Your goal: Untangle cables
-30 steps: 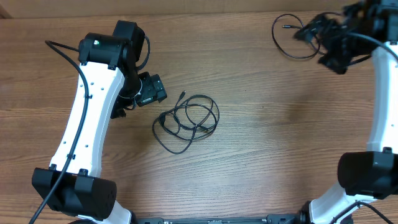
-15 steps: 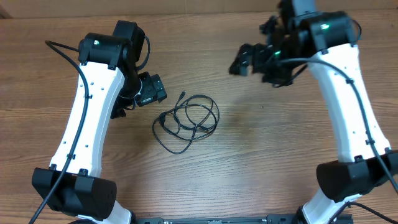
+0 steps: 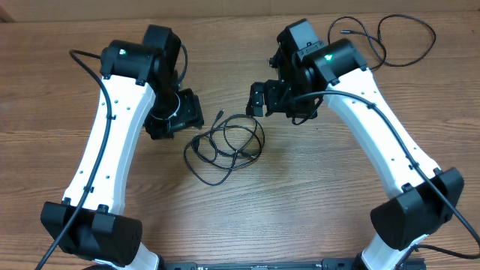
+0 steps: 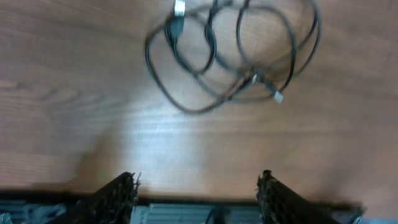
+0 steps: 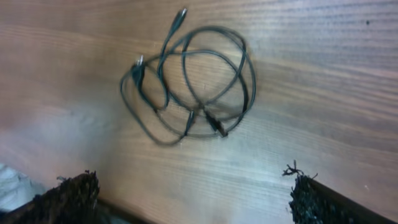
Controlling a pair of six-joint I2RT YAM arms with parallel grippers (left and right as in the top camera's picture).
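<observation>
the tangled cables (image 3: 227, 148) lie in one loose coil at the centre of the worktop (image 3: 330, 195), between the two arms. from the left gripper (image 3: 189, 120) the coil sits at about 4 o'clock. from the right gripper (image 3: 259, 100) it sits at about 7 o'clock. both are just beside it, the left seemingly a touch nearer. the coil's long axis runs 8 to 2 o'clock, with one plug (image 3: 220, 115) poking out toward 1 o'clock. both grippers are released, holding nothing. a separate cable (image 3: 345, 32) lies well apart, toward the worktop's 1 o'clock corner.
</observation>
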